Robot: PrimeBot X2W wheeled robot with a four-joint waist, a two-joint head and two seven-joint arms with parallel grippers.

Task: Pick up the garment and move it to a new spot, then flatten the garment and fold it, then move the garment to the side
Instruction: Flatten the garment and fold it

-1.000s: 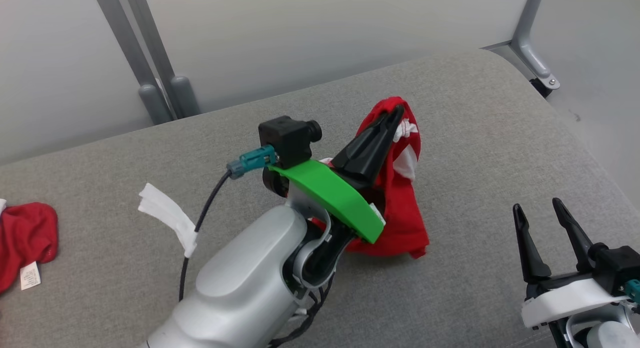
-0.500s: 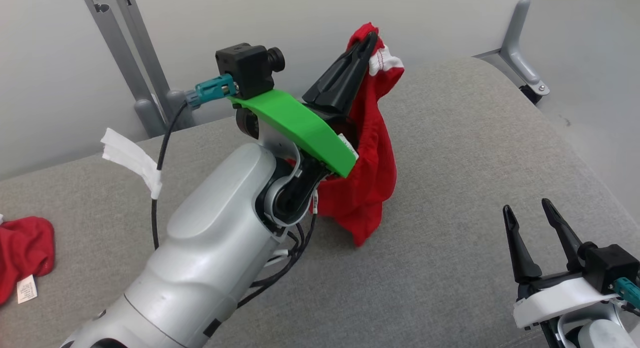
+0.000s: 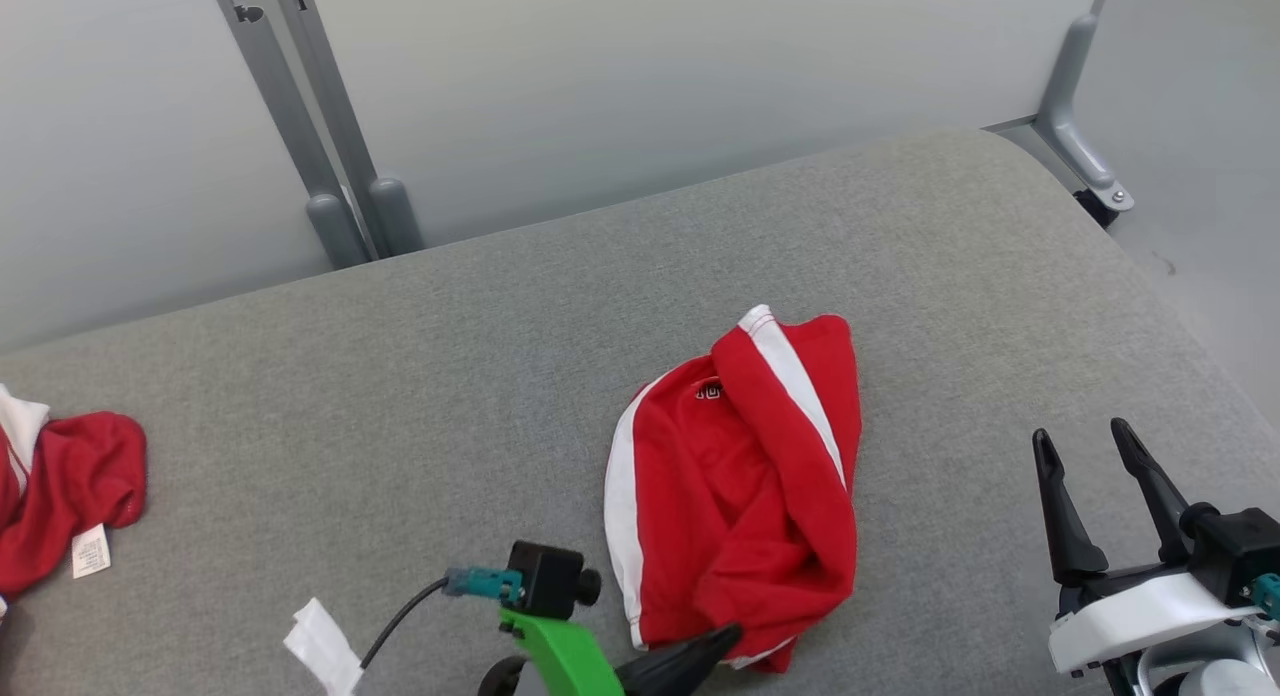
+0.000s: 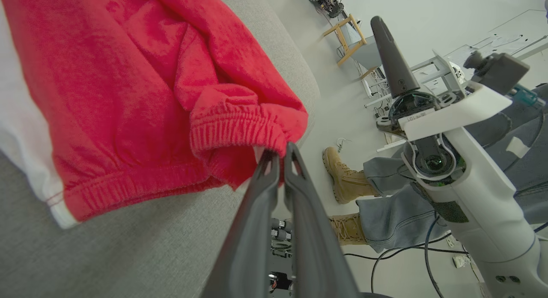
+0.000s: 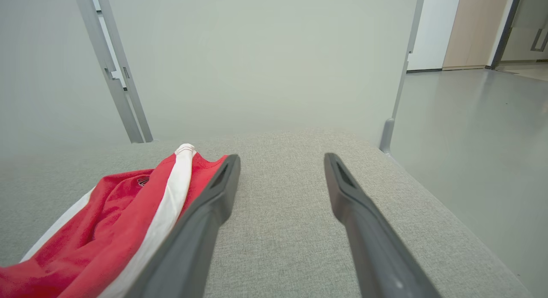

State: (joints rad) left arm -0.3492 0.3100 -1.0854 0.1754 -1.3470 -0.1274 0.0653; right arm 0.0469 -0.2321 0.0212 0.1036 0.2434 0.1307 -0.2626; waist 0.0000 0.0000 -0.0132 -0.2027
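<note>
Centrally: red garment point(image 3: 740, 486) with white side stripes lies in a loose heap on the grey padded table point(image 3: 400, 376), a little right of the middle. One stripe runs up to its far tip, and the ribbed elastic hem faces the near edge.

Left gripper point(image 3: 735, 634) comes in low from the near edge, its tips at the garment's near hem. Fingers are pressed together with a fold of red fabric nipped at the very tips (clearest in the left wrist view, where the elastic bunches around them). The rest of the cloth rests on the table.

Right gripper point(image 3: 1082, 434) sits over the table's near right part, just beside the garment and apart from it. Fingers are spread wide with nothing between them.

Second red cloth point(image 3: 80, 476) with a white label point(image 3: 90, 553) lies at the table's far left edge, well apart. Grey metal posts point(image 3: 330, 176) stand behind the table. Tan boots point(image 4: 338, 178) of a person show on the floor in the left wrist view.
</note>
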